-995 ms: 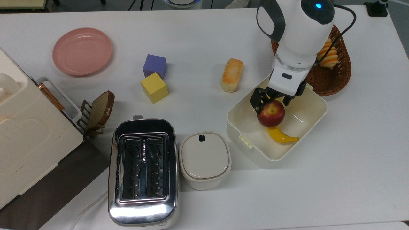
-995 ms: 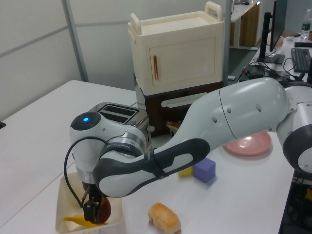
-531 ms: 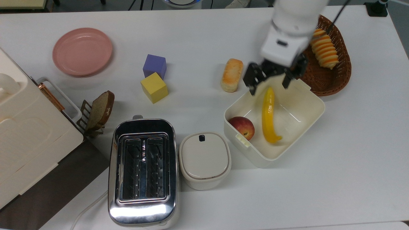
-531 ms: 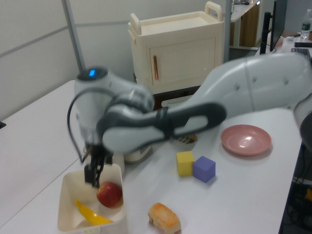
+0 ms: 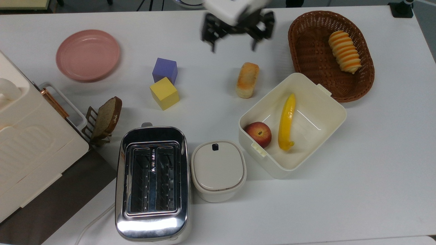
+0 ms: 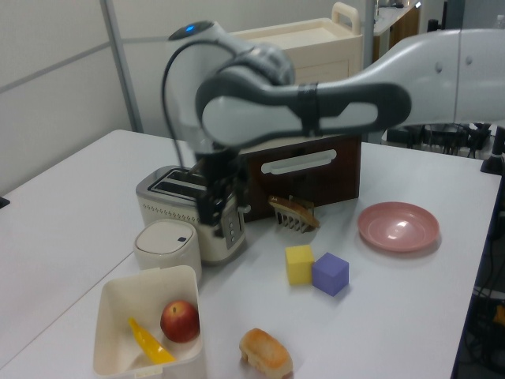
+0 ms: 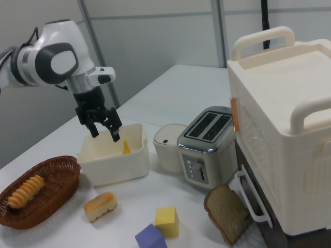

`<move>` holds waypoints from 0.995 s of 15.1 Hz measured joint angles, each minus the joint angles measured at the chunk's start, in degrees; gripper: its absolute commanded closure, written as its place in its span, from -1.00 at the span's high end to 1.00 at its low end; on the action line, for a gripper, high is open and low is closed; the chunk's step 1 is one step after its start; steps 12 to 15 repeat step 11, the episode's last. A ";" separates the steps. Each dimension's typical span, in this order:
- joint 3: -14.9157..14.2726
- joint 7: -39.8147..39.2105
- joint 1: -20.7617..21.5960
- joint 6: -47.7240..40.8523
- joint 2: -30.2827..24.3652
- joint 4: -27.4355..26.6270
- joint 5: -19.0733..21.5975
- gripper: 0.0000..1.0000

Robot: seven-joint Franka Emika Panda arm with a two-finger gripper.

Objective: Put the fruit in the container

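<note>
The fruit (image 5: 258,134) lies inside the container (image 5: 332,115), in the corner nearest the lower left of the top view, just beside a banana (image 5: 286,123), so the placing step looks done and what is in hand reads as the pull-away. The gripper (image 5: 233,33) hangs at the top centre of the top view, well apart from the container, its fingers (image 5: 254,43) spread wide and holding nothing; in the right view it shows above the container's far wall (image 7: 104,132). The next move, as I judge it, calls for little more than parking the arm clear of the table, with no further grasp needed unless the fruit must be reseated. The fruit is round, so it has no real long axis; its stem dimple faces up and slightly toward the top view's right. In the left view it sits low in the frame (image 6: 180,320), against the container's right-hand wall (image 6: 195,316).
</note>
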 measured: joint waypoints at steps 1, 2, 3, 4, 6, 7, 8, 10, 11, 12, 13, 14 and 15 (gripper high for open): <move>0.05 0.09 -2.46 -5.33 -1.85 -0.03 0.00 1.00; 0.23 0.14 -4.12 -7.80 -3.04 -0.04 0.00 1.00; 1.07 0.15 -6.58 -9.98 -4.41 -0.12 0.00 1.00; 2.71 0.15 -9.82 -11.27 -5.81 -0.44 0.00 1.00; 7.03 0.12 -17.23 -11.99 -8.26 -1.82 0.00 1.00; 8.63 0.06 -20.17 -11.99 -9.01 -2.55 0.00 1.00; 9.53 -0.35 -22.27 -11.99 -9.35 -3.11 0.01 1.00; 9.92 -2.89 -24.39 -11.57 -9.39 -4.04 0.02 1.00; 9.92 -4.49 -25.02 -10.82 -9.33 -4.85 0.02 1.00; 9.92 -4.49 -25.02 -10.82 -9.33 -4.85 0.02 1.00; 9.92 -4.49 -25.02 -10.82 -9.33 -4.85 0.02 1.00; 9.92 -4.49 -25.02 -10.82 -9.33 -4.85 0.02 1.00; 9.92 -4.49 -25.02 -10.82 -9.33 -4.85 0.02 1.00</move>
